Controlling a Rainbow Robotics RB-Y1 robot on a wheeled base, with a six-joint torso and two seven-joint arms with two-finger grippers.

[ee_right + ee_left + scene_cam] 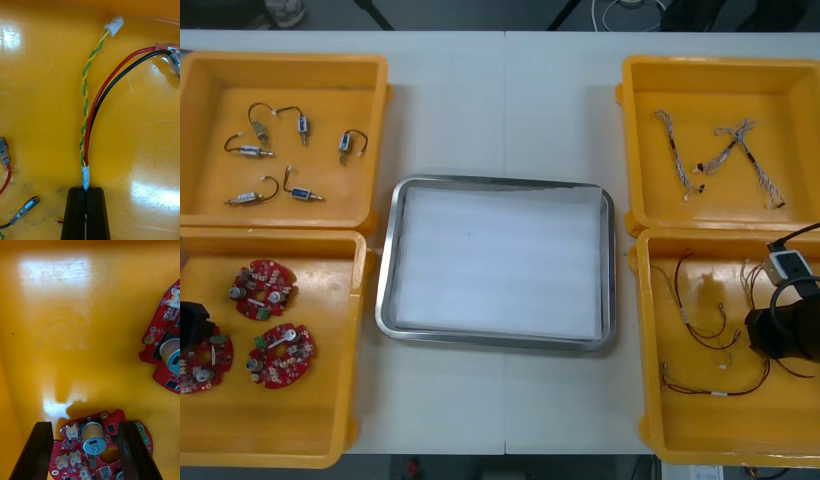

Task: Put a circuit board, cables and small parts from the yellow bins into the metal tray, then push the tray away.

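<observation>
Right gripper [87, 193] was clamped on a cable bundle [86, 123], judged limp, at its white sleeve; left gripper [85, 424] stood open astride a rigid, fragile circuit board [75, 457].

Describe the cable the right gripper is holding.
The cable is a bundle: a twisted green-and-yellow pair ending in a white plug, plus a red and a black wire curving off to clear-sleeved terminals. A white band binds them just beyond the right gripper, which is shut on it, over the near right yellow bin floor.
</observation>
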